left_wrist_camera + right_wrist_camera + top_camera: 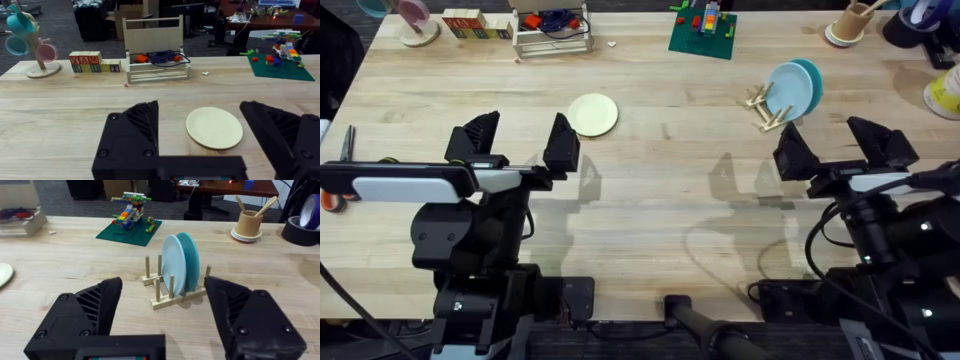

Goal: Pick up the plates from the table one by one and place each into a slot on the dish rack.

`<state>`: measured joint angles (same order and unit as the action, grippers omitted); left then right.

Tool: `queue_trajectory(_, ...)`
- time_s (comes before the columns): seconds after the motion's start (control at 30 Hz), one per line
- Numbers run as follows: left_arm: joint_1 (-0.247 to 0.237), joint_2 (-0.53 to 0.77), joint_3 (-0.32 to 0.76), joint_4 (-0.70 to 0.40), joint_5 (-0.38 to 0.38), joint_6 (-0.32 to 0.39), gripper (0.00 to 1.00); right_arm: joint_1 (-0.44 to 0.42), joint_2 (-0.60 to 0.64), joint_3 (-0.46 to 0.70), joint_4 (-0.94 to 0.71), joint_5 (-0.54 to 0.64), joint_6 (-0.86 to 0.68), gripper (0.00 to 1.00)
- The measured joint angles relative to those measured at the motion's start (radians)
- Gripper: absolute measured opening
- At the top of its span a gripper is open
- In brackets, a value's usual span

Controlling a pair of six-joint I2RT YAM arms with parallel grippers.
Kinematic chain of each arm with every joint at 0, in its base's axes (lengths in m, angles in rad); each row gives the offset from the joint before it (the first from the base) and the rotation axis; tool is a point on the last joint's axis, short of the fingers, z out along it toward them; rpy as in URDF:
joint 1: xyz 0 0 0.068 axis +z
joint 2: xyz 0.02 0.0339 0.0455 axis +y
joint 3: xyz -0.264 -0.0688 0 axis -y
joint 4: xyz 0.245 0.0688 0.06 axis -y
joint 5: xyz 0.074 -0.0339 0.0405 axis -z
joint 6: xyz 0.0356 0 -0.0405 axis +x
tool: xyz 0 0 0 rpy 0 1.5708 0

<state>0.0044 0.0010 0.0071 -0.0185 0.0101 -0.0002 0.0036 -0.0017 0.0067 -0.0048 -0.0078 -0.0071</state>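
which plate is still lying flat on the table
The cream plate. It lies flat on the table ahead of the left hand, while the light blue plate and teal plate stand upright in the rack.

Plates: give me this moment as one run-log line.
racked: blue plate, teal plate | on table: cream plate | both jaws open, empty
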Motion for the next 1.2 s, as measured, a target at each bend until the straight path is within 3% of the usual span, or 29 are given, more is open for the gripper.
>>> queue_trajectory(0.27,0.000,0.000,0.000,-0.060,0.000,0.000,0.993,0.000,0.000,0.000,-0.006,-0.001,0.000,0.993)
queue_trajectory(0.63,0.000,0.000,0.019,-0.018,-0.001,0.031,0.993,0.000,0.001,0.016,0.016,-0.008,-0.068,0.994)
queue_trajectory(0.77,0.000,0.000,0.201,-0.128,-0.007,0.031,0.993,0.000,0.002,0.156,0.002,-0.009,-0.072,0.992)
queue_trajectory(0.93,0.000,0.059,0.435,-0.284,-0.008,0.032,0.993,0.000,0.003,0.349,-0.179,-0.013,-0.063,0.992)
queue_trajectory(1.0,0.000,0.117,0.547,-0.358,-0.008,0.033,0.993,0.000,0.021,0.438,-0.275,-0.015,-0.060,0.992)
queue_trajectory(1.03,0.000,0.226,0.721,-0.478,-0.011,0.035,0.993,0.000,0.082,0.583,-0.404,-0.015,-0.068,0.992)
queue_trajectory(1.2,0.000,0.423,1.001,-0.697,-0.012,0.037,0.993,0.000,0.223,0.799,-0.575,-0.016,-0.088,0.992)
